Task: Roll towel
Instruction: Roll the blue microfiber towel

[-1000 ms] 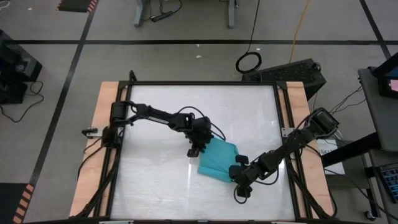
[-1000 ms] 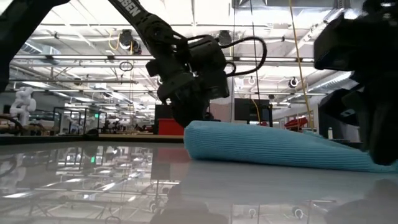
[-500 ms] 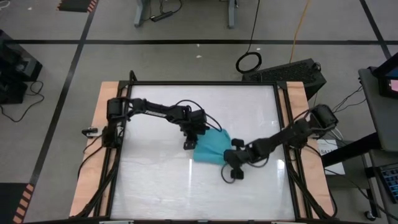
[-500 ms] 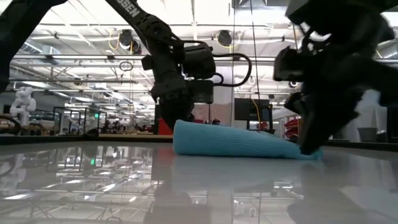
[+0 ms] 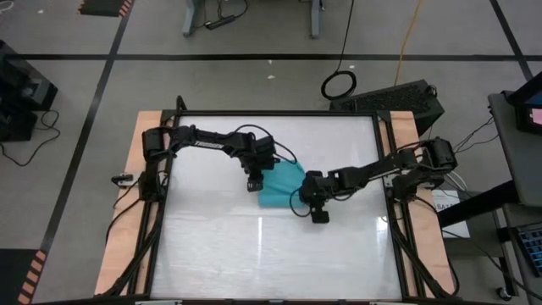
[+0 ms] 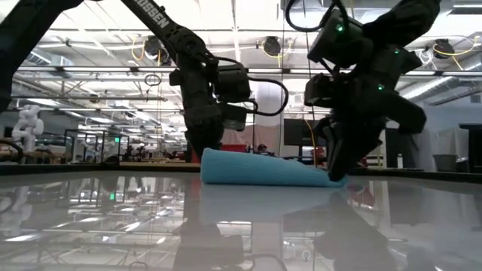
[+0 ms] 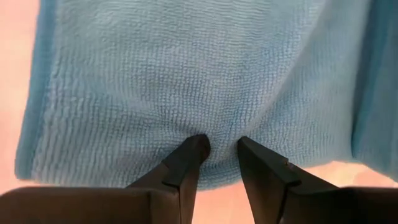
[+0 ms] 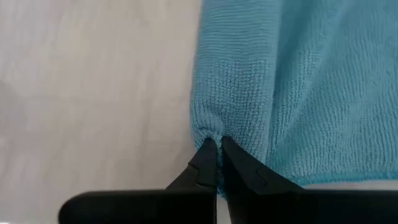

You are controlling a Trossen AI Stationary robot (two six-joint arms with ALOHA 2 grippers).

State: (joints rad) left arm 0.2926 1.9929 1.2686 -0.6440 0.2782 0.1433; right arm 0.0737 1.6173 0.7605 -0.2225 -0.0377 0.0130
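The turquoise towel [image 5: 280, 183] lies bunched in several layers on the white tabletop [image 5: 212, 246], near the centre. In the low view it is a low roll-like wedge [image 6: 263, 171], thicker at its left end. My left gripper [image 5: 257, 180] stands at the towel's left end, pointing down, shut on the cloth [image 7: 219, 147]. My right gripper [image 5: 308, 202] stands at the towel's near right corner, shut on the cloth [image 8: 216, 144]. My left gripper pinches a pucker of the towel's top surface [image 7: 219, 127] between its two fingers, close to the towel's left edge. The fingers come from above, pointing down. The towel rests on the table. How many layers are held cannot be told. My right gripper pinches a folded edge of the towel [image 8: 213, 129] at its corner, between the two fingertips. The fingers come from above, pointing down. The cloth puckers at the tips and lies on the table beside them.
The bare white tabletop spreads around the towel, widest toward the near edge [image 5: 254, 263]. Wooden side rails [image 5: 135, 169] and a black frame bound the table. Both arms reach in from the sides over the table's middle.
Both grippers have gone toward the table's far edge and a little left, staying shut on the towel. The towel has gone along the table with them, and its outline from above has grown smaller and more bunched.
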